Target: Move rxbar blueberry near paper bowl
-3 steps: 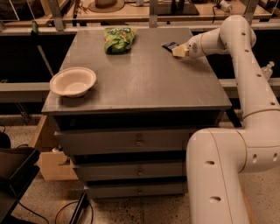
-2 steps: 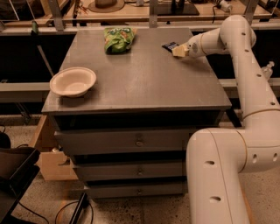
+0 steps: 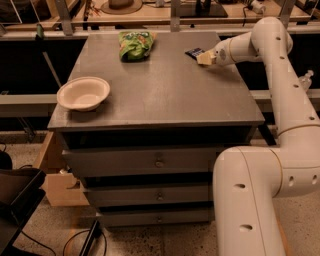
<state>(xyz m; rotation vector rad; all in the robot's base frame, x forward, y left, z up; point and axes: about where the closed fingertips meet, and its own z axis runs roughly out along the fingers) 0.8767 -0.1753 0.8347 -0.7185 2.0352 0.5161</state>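
Note:
The rxbar blueberry (image 3: 194, 52) is a small dark navy wrapper lying flat at the far right of the grey tabletop (image 3: 165, 90). My gripper (image 3: 203, 58) sits right at the bar's near-right end, its tan fingers low over the table and partly covering the wrapper. The paper bowl (image 3: 83, 93) is off-white and round, resting upright near the table's front-left corner, far from the bar and the gripper.
A green chip bag (image 3: 134, 44) lies at the back of the table, left of the bar. My white arm (image 3: 280, 100) curves down the right side of the drawer cabinet (image 3: 160, 165). A shelf with a hat (image 3: 120, 6) runs behind.

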